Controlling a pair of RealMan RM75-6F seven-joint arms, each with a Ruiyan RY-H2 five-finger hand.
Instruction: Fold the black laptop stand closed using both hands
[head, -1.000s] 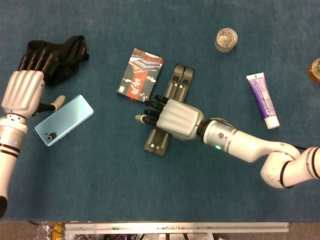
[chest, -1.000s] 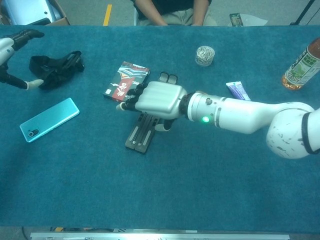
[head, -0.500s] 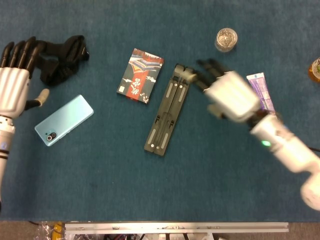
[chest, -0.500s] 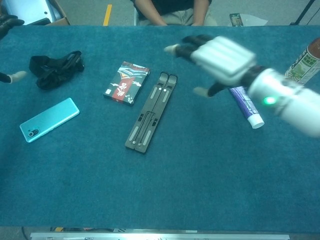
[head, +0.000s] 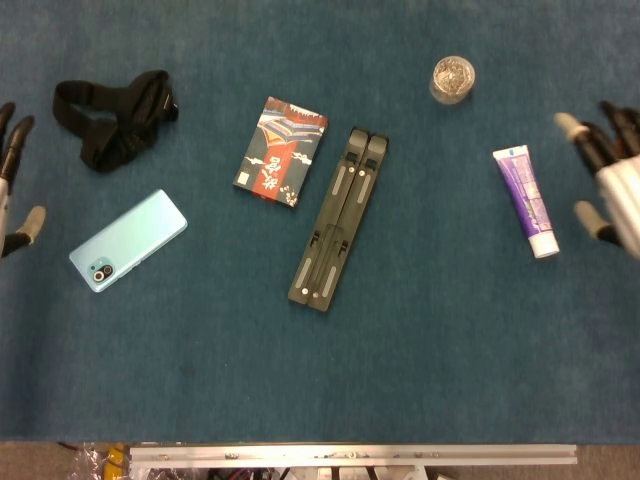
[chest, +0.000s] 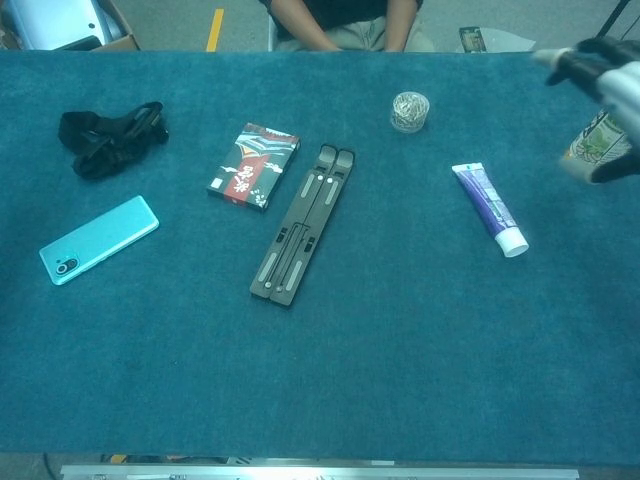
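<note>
The black laptop stand (head: 338, 218) (chest: 303, 223) lies flat and folded shut on the blue cloth, near the table's middle, slanting from upper right to lower left. No hand touches it. My right hand (head: 612, 181) (chest: 603, 88) hovers at the far right edge, fingers spread and holding nothing. My left hand (head: 12, 183) shows only at the far left edge of the head view, fingers apart and holding nothing; the chest view does not show it.
A patterned card box (head: 281, 151) lies just left of the stand. A light blue phone (head: 128, 240) and a black strap (head: 112, 116) lie at the left. A purple tube (head: 527, 200), a small round tin (head: 453, 78) and a bottle (chest: 596, 138) stand to the right.
My right hand has lifted off the stand and swung far to the right edge. My left hand has drawn back to the left edge. The stand has not moved.
</note>
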